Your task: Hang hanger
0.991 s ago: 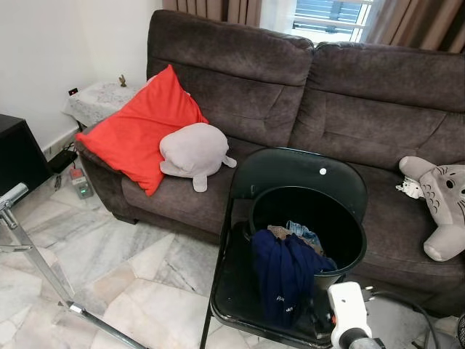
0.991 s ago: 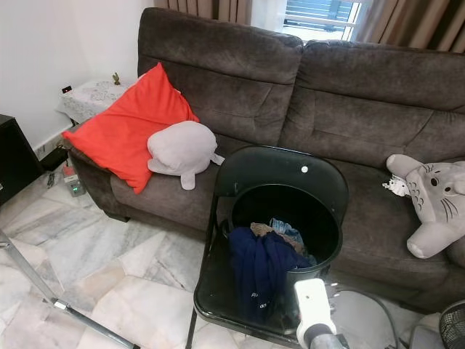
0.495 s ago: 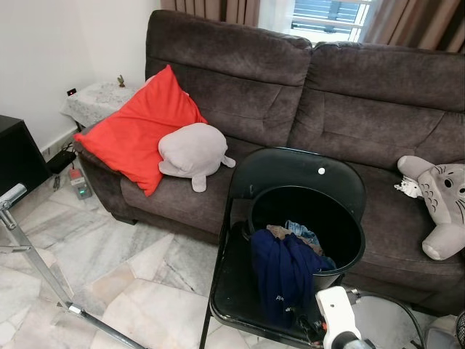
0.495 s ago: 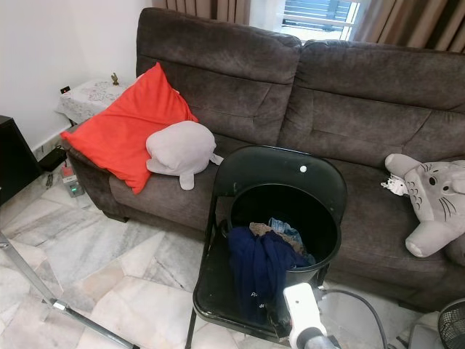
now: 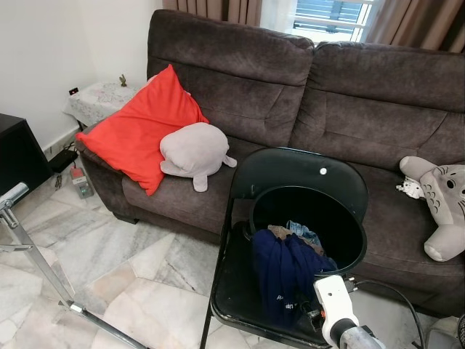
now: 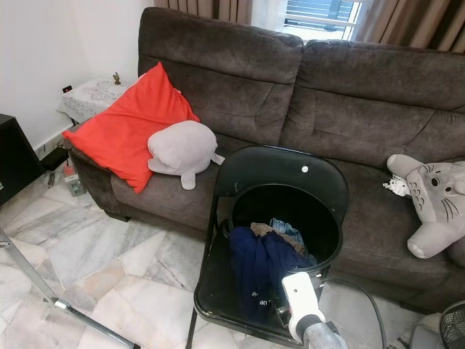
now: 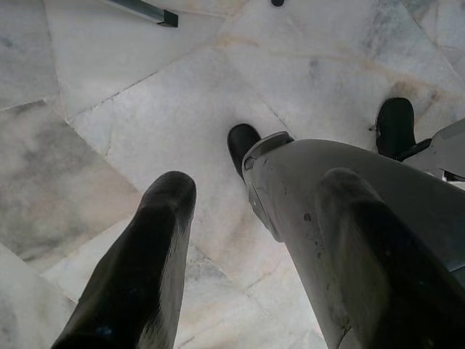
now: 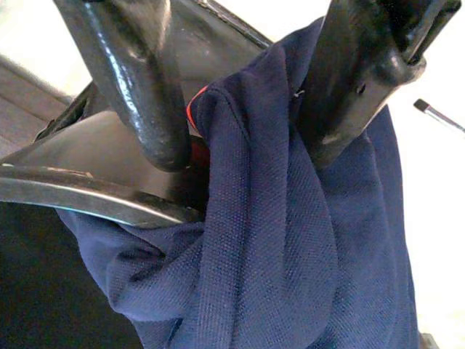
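Colours and patterns recorded: dark furnishings, one bright cushion, pale marbled floor.

The sofa [image 5: 349, 109] was dark brown; on it lay a red cushion [image 5: 142, 131], a pale grey plush [image 5: 195, 151] and a grey-and-white plush [image 5: 443, 207]. The chair [image 5: 247, 291] and the bucket [image 5: 309, 225] were black; the garment [image 8: 290, 240] hanging over the bucket rim was navy blue, with a thin red edge showing in the right wrist view. The floor [image 5: 109, 254] was white marble veined with grey and tan. Both grippers' fingers [image 8: 138, 87] were glossy black. The side table [image 5: 98, 98] carried a white lace-patterned cloth.
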Motion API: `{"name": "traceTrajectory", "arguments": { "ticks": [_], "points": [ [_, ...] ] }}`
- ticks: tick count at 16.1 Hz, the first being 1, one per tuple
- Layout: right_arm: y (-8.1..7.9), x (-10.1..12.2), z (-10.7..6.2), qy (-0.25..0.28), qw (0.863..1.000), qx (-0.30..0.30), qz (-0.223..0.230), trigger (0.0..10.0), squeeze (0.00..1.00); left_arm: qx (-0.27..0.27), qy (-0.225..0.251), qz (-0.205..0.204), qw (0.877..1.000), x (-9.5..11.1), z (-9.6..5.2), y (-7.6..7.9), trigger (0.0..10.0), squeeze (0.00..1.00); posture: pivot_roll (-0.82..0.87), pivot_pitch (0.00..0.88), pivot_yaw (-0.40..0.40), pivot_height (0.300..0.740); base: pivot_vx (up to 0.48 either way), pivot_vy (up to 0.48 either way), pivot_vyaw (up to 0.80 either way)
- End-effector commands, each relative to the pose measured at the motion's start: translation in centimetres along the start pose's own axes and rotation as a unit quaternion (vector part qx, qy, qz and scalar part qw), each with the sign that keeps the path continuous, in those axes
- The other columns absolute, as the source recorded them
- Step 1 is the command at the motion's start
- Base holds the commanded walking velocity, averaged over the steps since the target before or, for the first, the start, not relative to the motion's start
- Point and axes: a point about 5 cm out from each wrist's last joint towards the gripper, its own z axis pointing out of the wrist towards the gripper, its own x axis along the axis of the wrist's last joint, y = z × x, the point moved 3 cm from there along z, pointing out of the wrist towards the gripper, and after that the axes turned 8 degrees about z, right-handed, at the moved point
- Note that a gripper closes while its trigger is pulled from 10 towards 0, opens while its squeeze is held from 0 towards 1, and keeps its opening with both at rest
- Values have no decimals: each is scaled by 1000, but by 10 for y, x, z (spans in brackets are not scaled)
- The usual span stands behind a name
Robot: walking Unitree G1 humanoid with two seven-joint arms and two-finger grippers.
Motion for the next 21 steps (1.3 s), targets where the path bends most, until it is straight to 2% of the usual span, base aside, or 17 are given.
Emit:
{"name": "traceTrajectory", "arguments": {
  "ticks": [1, 8, 12, 15, 16, 17, 18, 21],
  "points": [
    [2, 1, 1, 1, 1000, 1, -5, 0, 0, -2, -11, 4, 1000, -4, 0, 0, 10000, 0, -70, 27, -43, 740, 0, 0, 0],
    [-4, -4, -5, 3, 1000, 3, 0, 0, 0, -6, -11, 7, 1000, -4, 0, 1, 10000, 0, -76, 27, -43, 740, 0, 0, 0],
    [-4, 12, -7, 34, 999, -3, 5, 0, 0, -6, -10, 6, 1000, -3, 0, 1, 10000, 0, -74, 23, -45, 740, 0, 0, 0],
    [-5, 61, -14, 124, 992, -8, 26, 0, 0, -5, -10, 6, 1000, -3, 0, 1, 10000, 0, -80, 21, -44, 740, 0, 0, 0],
    [-7, 86, -20, 164, 986, -4, 35, 0, 0, -6, -11, 7, 1000, -3, 0, 1, 10000, 0, -83, 19, -44, 740, 0, 0, 0],
    [-7, 91, -21, 171, 985, -4, 37, 0, 0, -6, -11, 8, 1000, -3, 0, 1, 10000, 0, -85, 19, -43, 740, 0, 0, 0],
    [-13, 114, -28, 203, 978, 10, 44, 0, 0, -9, -11, 9, 1000, -2, 0, 1, 10000, 0, -85, 16, -45, 740, 0, 0, 0],
    [-17, 148, -37, 245, 967, 18, 63, 0, 0, -10, -10, 8, 1000, -1, 0, 2, 10000, 0, -87, 13, -47, 740, 0, 0, 0]
  ]
}}
